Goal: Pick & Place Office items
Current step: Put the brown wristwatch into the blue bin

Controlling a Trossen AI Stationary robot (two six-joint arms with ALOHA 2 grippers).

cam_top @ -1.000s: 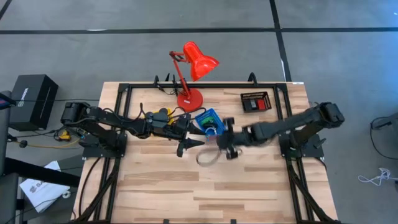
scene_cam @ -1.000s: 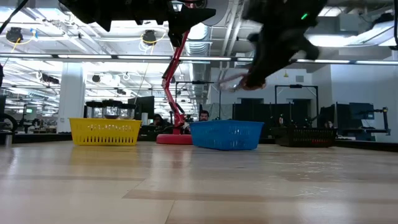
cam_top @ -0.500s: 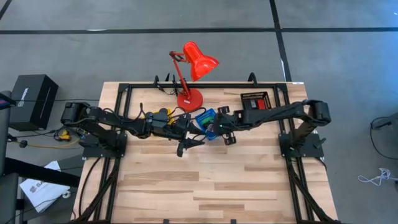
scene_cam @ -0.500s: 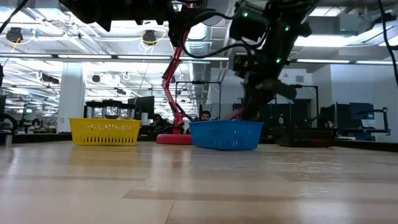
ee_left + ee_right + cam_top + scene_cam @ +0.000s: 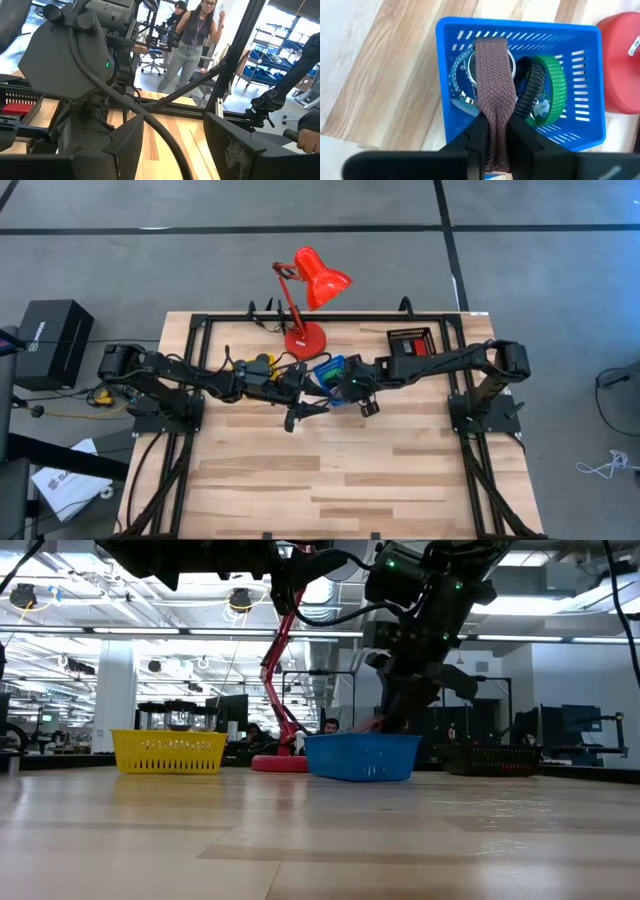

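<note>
My right gripper (image 5: pixel 496 145) hangs over the blue mesh tray (image 5: pixel 520 27), shut on a brown braided strap (image 5: pixel 492 80). Inside the tray lie a blue-faced watch (image 5: pixel 462 75), a black band (image 5: pixel 532 90) and a green band (image 5: pixel 557 85). In the high view the right gripper (image 5: pixel 348 387) is at the blue tray (image 5: pixel 330 370). The low view shows it (image 5: pixel 400 720) just above the tray's rim (image 5: pixel 362 740). My left gripper (image 5: pixel 305 412) waits open, in the air, beside the tray on its near left. My right gripper pinches the brown braided strap (image 5: pixel 495 125) between its two fingers (image 5: pixel 477 135), which lie on either side of the strap's width. It comes from above, pointing down into the blue tray. The strap's free end (image 5: pixel 490 47) reaches down over the blue-faced watch.
The red desk lamp's base (image 5: pixel 303 340) stands just beyond the blue tray. A black tray (image 5: pixel 411 343) sits at the far right. The yellow tray (image 5: pixel 170 752) stands on the left, mostly under my left arm. The near half of the wooden table (image 5: pixel 330 480) holds nothing.
My right gripper has moved from the table's middle toward the far left, over the blue tray, and come down to its rim. The strap, which hung as a loop in the air, now dips into the tray. The gripper stays shut on it.
</note>
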